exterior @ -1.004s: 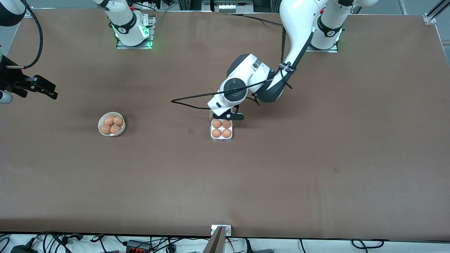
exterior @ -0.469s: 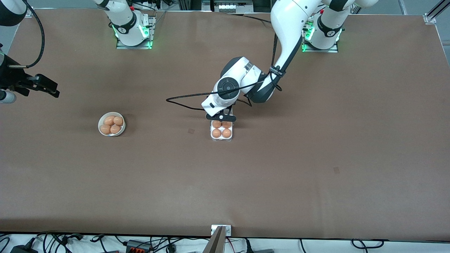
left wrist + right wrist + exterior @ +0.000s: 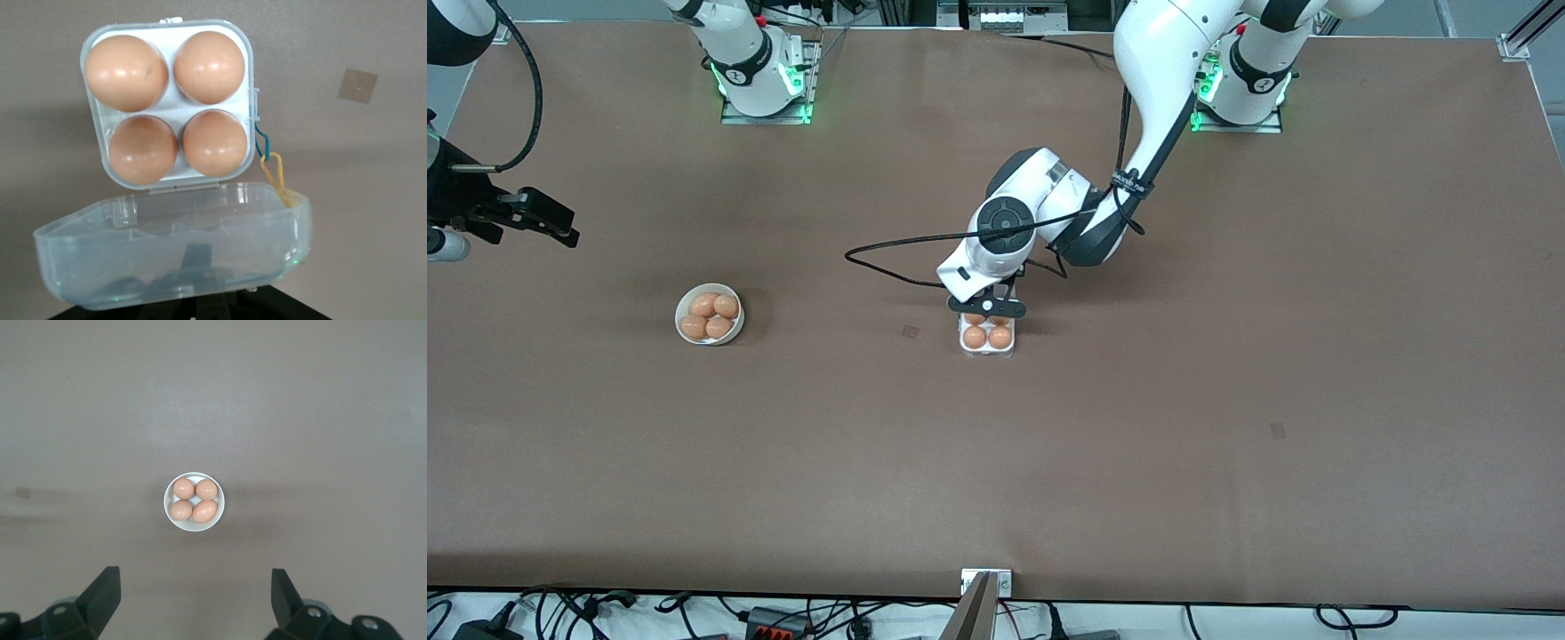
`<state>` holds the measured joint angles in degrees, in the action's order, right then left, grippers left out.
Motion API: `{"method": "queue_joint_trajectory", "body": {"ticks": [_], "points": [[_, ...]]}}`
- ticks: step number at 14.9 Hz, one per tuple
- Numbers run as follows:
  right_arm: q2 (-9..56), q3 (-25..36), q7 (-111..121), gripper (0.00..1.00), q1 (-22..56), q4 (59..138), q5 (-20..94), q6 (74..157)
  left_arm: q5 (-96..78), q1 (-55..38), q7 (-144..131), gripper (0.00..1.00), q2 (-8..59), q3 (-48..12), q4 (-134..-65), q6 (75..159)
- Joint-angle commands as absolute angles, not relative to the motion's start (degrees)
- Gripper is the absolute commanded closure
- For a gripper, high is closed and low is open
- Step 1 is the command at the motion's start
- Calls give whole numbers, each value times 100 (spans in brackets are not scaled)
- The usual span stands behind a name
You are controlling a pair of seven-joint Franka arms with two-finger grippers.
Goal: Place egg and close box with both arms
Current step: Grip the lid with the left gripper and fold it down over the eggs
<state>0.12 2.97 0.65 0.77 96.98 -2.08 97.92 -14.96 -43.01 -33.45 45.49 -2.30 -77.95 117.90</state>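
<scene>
My left tool (image 3: pixel 986 307) hangs over the farther edge of the box (image 3: pixel 987 336), at the raised clear lid (image 3: pixel 180 250); it is pressed together. The box sits mid-table (image 3: pixel 1227 400), an egg (image 3: pixel 215 142) in each of its four cells. My right tool (image 3: pixel 195 597), spread wide, waits high over the right arm's end of the table, above a white bowl (image 3: pixel 710 314) of four eggs.

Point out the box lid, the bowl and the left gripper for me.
Box lid (image 3: pixel 173 243): left wrist view, middle of its clear wall.
Bowl (image 3: pixel 734 335): front view, white rim.
Left gripper (image 3: pixel 987 307): front view, between its fingertips, over the box.
</scene>
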Motion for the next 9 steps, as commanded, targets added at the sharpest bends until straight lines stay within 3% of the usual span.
{"method": "queue_joint_trajectory", "body": {"ticks": [1,3,9], "points": [[-88,308,123,0,97,9721,-158,9791,-1371,-4298,-3270,100,4842,-159,-7314,11760],[-88,308,123,0,105,9721,-158,9800,-1258,-4315,-3322,100,4992,-149,-6980,11864],[-97,290,158,0,105,9721,-141,9686,-1081,-4315,-3278,100,4975,-141,-6978,12278]]}}
